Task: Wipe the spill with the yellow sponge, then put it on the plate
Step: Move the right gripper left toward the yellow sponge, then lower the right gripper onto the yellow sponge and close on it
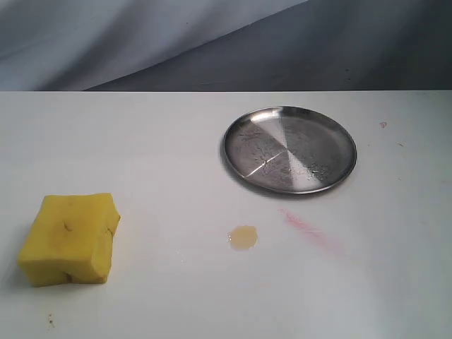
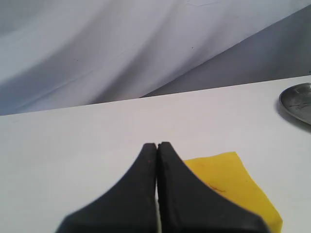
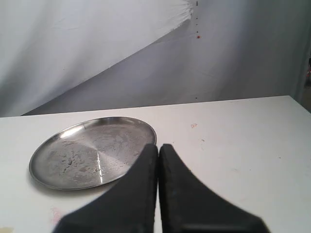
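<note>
One yellow sponge (image 1: 68,240) well apart from spill (image 1: 243,237)

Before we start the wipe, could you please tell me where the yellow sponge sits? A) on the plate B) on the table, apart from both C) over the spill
B: the yellow sponge rests on the table, well apart from the spill and the plate.

We only get a sliver of the plate (image 2: 299,102) in the left wrist view, chopped by the frame edge. The left hand (image 2: 157,145) covers part of the yellow sponge (image 2: 228,179), and the right hand (image 3: 158,146) hides some plate rim.
</note>
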